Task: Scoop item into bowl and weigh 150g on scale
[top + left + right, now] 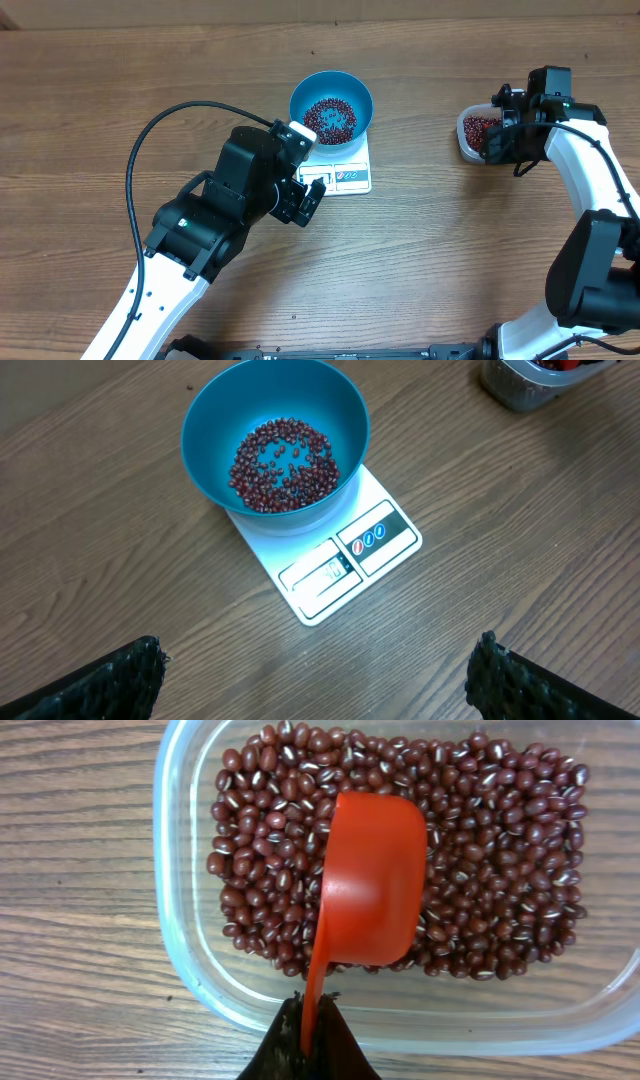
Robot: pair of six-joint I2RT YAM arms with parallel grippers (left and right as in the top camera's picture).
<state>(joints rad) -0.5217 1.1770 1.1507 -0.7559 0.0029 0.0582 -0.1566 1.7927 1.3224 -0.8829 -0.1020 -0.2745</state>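
wood table (90, 110) carries everything. left arm reaches in from the lower left of the overhead view, its gripper (315, 675) spread wide and empty, hovering with the scale just ahead of its fingertips. right arm bends in from the right, its gripper (308, 1042) clenched on the scoop's handle, right over the tub. blue bowl (210, 430), round, deep, smooth, sits on the white scale (372, 540), whose display and buttons face the left gripper. clear tub (180, 920) lies under the right gripper, well apart from the bowl. orange scoop (375, 880) rests on the tub's beans (500, 870), rounded back up. beans are small, oval, dark red-brown: a thin patch in the bowl, a full layer in the tub.
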